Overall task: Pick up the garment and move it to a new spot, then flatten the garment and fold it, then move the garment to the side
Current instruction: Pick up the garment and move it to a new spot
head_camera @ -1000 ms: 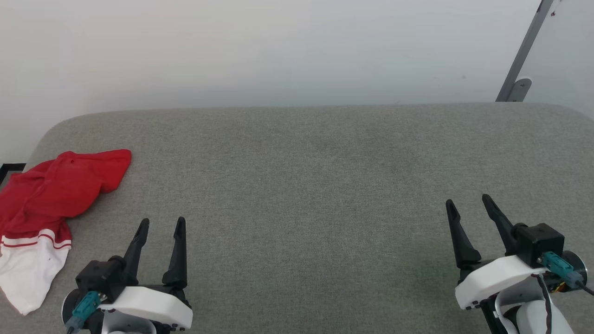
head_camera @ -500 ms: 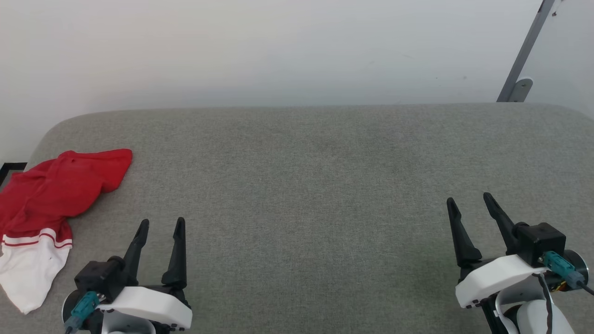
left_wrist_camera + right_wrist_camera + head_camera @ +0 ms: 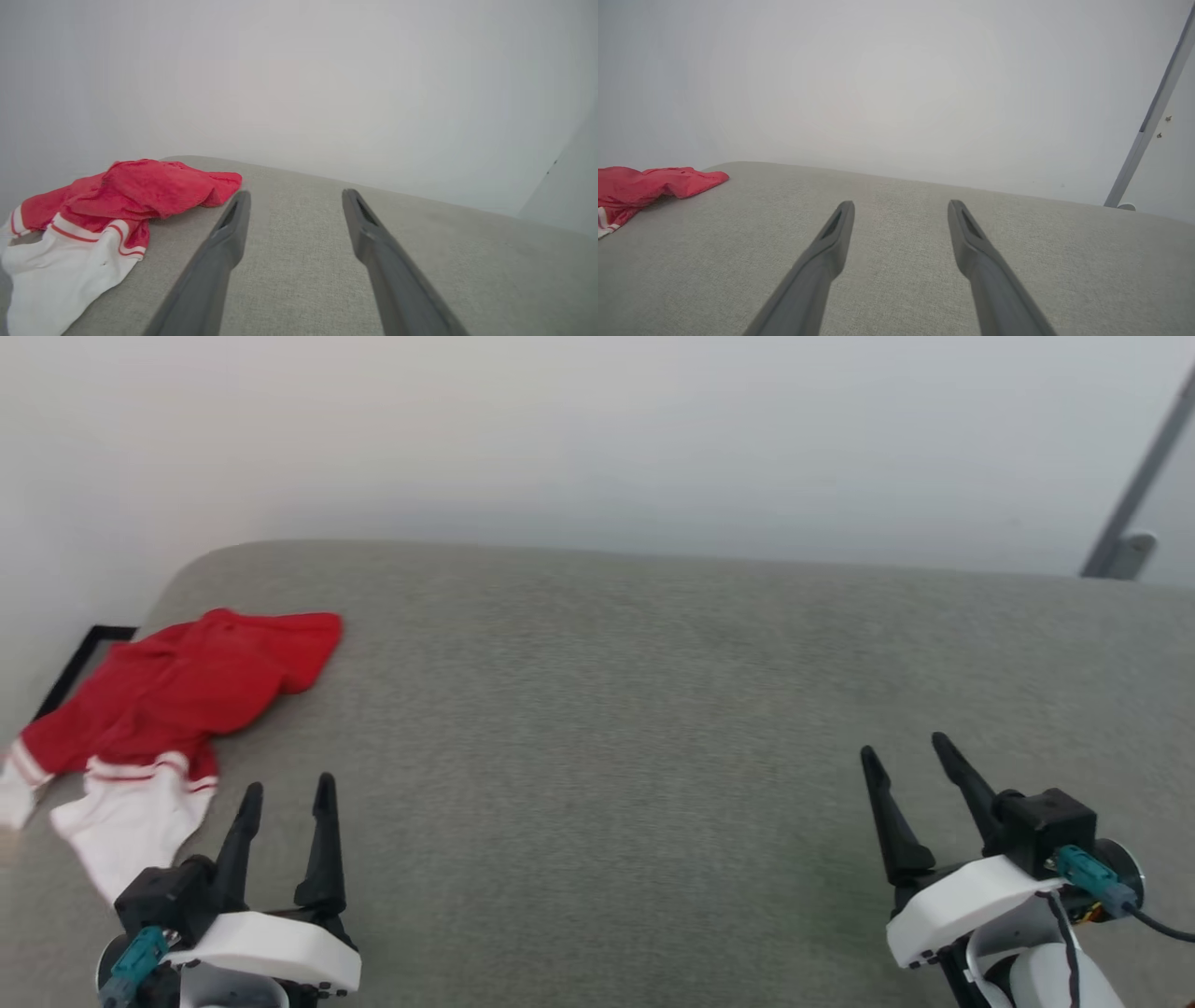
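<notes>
The garment (image 3: pixel 177 695) lies crumpled at the far left of the grey surface, red body bunched up, white sleeves with red stripes spilling toward the near left edge; its print is hidden. In the left wrist view the garment (image 3: pixel 117 200) sits just left of the fingers. My left gripper (image 3: pixel 288 791) is open at the lower left, apart from the cloth, its jaws empty. My right gripper (image 3: pixel 904 749) is open at the lower right, far from the garment (image 3: pixel 649 184), with nothing between its fingers.
The grey padded surface (image 3: pixel 635 709) stretches wide between the arms. A pale wall rises behind it. A grey metal bar (image 3: pixel 1134 490) leans at the far right. A black floor marking (image 3: pixel 79 663) shows past the left edge.
The head camera has turned left, so the whole picture has shifted right and the garment's second sleeve has come into view. Both grippers keep their open pose.
</notes>
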Controlling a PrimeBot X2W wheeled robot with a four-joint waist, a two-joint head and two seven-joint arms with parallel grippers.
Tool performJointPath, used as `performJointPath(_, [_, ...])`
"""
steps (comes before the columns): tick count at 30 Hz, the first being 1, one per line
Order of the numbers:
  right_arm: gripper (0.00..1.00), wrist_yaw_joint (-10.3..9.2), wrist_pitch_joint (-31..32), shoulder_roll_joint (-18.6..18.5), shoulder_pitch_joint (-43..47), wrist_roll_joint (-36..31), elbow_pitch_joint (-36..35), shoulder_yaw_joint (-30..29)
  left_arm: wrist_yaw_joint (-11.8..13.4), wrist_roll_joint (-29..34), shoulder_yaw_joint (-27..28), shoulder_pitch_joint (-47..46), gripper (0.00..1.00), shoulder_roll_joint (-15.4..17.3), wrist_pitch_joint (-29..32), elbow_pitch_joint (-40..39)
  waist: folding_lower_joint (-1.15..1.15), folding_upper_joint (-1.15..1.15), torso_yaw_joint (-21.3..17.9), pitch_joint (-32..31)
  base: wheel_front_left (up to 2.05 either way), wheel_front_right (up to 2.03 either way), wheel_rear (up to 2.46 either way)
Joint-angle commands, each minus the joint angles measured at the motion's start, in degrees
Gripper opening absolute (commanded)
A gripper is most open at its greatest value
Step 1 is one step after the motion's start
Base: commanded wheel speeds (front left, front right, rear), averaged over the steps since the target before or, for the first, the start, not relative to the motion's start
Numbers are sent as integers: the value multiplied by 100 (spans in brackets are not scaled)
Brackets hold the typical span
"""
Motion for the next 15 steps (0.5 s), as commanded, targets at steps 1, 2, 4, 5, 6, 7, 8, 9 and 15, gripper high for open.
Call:
performJointPath(1, [100, 28, -12, 2, -47, 53, 12, 54, 61, 35, 49, 53, 100, -12, -41, -2, 0, 0, 207, -44, 0, 0, 0])
performJointPath(2, [100, 28, -14, -9, -52, 53, 23, 88, 76, 42, 67, 67, 100, -22, -41, -6, 0, 0, 287, -59, 0, 0, 0])
performJointPath(4, [100, 28, -23, -12, -69, 78, 51, 169, 106, 31, 127, 80, 100, -20, -40, -1, 0, 0, 434, -84, 0, 0, 0])
performJointPath(5, [100, 28, -26, -12, -83, 83, 64, 201, 112, 24, 147, 108, 100, -25, -40, 0, 0, 0, 504, -98, 0, 0, 0])
performJointPath(6, [100, 28, -27, -11, -95, 93, 75, 226, 126, 41, 155, 142, 100, -27, -40, -7, 0, 0, 576, -112, 0, 0, 0])
performJointPath(7, [100, 28, -31, -10, -99, 107, 86, 250, 137, 65, 163, 163, 100, -16, -40, -10, 0, 0, 655, -126, 0, 0, 0])
performJointPath(8, [100, 28, -34, -13, -104, 108, 97, 284, 142, 70, 180, 163, 100, -4, -41, -7, 0, 0, 726, -140, 0, 0, 0])
performJointPath(9, [100, 27, -35, -1, -111, 129, 115, 338, 150, 68, 206, 159, 100, 15, -41, 2, 0, 0, 865, -162, 0, 0, 0])
performJointPath(15, [100, 16, -52, 5, -136, 182, 167, 470, 156, 59, 245, 237, 100, 59, -38, 32, 0, 0, 1256, -235, 0, 0, 0])
